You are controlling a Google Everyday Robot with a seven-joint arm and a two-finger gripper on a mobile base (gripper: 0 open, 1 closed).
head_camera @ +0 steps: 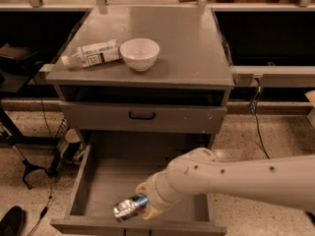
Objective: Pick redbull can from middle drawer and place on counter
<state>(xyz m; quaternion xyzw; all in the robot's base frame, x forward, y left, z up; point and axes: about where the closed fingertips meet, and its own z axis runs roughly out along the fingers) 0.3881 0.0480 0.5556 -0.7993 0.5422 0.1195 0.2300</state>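
The redbull can [129, 208] is a shiny silver-and-blue can held on its side near the front edge of the open middle drawer [118, 171]. My gripper [145, 206] is at the can's right end, with the white arm reaching in from the right. The fingers are wrapped around the can. The can is lifted off the drawer floor. The counter [182, 43] is the grey cabinet top above.
A white bowl [140, 53] and a white-labelled plastic bottle [93, 53] lying on its side sit on the counter's left front. A closed drawer front with a black handle [142, 115] is above the open drawer. Stands and cables are on the floor to the left.
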